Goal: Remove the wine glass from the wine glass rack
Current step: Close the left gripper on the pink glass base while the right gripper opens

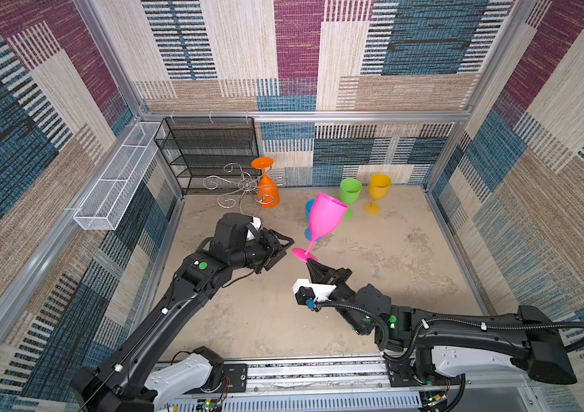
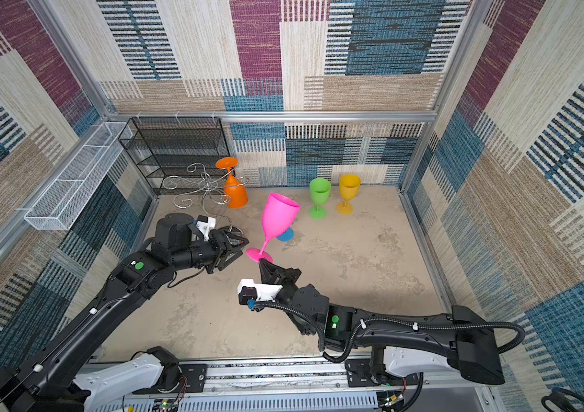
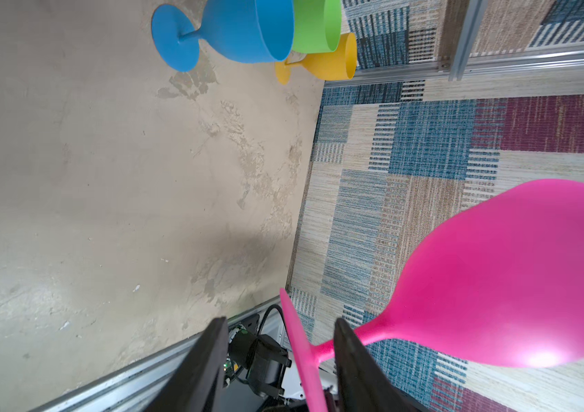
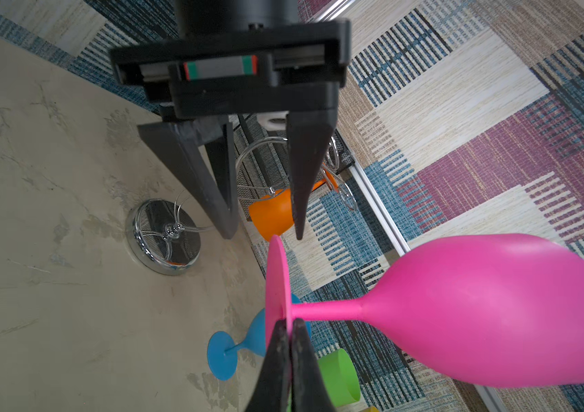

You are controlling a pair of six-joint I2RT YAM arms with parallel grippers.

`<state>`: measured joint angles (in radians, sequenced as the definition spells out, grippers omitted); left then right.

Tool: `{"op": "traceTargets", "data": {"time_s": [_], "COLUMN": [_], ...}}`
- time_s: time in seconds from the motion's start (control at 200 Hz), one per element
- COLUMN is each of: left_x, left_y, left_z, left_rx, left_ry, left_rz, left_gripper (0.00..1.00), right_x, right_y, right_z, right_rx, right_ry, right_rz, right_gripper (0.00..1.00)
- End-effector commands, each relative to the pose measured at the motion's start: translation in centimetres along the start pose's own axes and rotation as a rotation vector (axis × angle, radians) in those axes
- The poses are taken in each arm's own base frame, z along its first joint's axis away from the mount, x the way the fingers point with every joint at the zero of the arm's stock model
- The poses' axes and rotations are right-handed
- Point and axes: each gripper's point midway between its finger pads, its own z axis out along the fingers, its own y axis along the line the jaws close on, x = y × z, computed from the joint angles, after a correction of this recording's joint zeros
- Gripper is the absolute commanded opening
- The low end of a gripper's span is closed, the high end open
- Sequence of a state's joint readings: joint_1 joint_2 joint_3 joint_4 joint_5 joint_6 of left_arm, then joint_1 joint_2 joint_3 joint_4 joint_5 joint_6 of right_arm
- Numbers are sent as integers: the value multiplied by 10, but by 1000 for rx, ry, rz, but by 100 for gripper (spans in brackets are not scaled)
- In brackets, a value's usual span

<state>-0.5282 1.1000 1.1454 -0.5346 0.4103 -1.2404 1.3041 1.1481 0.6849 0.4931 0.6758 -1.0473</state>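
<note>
Plainly, in both top views the pink wine glass point(image 1: 326, 221) point(image 2: 278, 217) is off the rack point(image 1: 244, 185) and in the air over the middle of the table point(image 1: 372, 285), bowl up and leaning toward one o'clock. The right gripper point(image 1: 310, 262) is clamped on its foot from five o'clock. The left gripper point(image 1: 283, 246) sits at the foot's nine o'clock, jaws apart. The rack stands at the table's ten o'clock with an orange glass point(image 1: 267, 191) hanging upside down on it. A green glass point(image 1: 350, 191) and a yellow glass point(image 1: 379, 187) stand at one o'clock. A blue glass point(image 1: 307, 233) is mostly hidden behind the pink bowl.

In the left wrist view the two fingers point(image 3: 351, 356) stand apart with the foot edge-on between them. One finger covers part of the stem, so whether it touches cannot be told. The frame cuts off the bowl point(image 3: 515, 285).

In the right wrist view the right gripper point(image 4: 288, 323) pinches the thin foot close to the stem. The left gripper point(image 4: 264, 233) straddles the opposite rim without visibly pressing. The rack's mirrored base point(image 4: 164, 237) rests on the table.

The glass looks like light, stiff, smooth plastic, unlikely to shatter. A pinch on the thin foot probably lets the top-heavy bowl swing. The stem just under the bowl seems the surer hold.
</note>
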Motion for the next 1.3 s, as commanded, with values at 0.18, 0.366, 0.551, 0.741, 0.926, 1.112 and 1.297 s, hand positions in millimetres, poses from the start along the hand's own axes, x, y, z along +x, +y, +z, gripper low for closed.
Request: {"op": "traceTargets", "data": {"time_s": [0.18, 0.366, 0.551, 0.741, 0.926, 1.112, 1.297], "left_x": [9, 12, 14, 17, 16, 21, 18], "left_y": [-8, -14, -15, -11, -9, -11, -14], "left_z": [6, 11, 13, 17, 20, 21, 21], "left_rx": [27, 54, 79, 93, 100, 118, 137], "left_ry": [77, 116, 132, 145, 142, 179, 163], "left_rz": [-122, -158, -182, -197, -191, -181, -155], "left_gripper": [50, 46, 41, 28, 0, 0, 0], "right_x": [-7, -8, -9, -10, -13, -12, -13], "right_y": [-12, -9, -3, 4, 3, 4, -4], "right_z": [3, 8, 12, 19, 21, 22, 20], "right_rx": [76, 76, 71, 60, 58, 58, 75], "right_ry": [-14, -11, -5, 5, 4, 13, 16], "right_rz": [-18, -41, -59, -74, -74, -75, -34], "right_gripper": [0, 0, 0, 0, 0, 0, 16]}}
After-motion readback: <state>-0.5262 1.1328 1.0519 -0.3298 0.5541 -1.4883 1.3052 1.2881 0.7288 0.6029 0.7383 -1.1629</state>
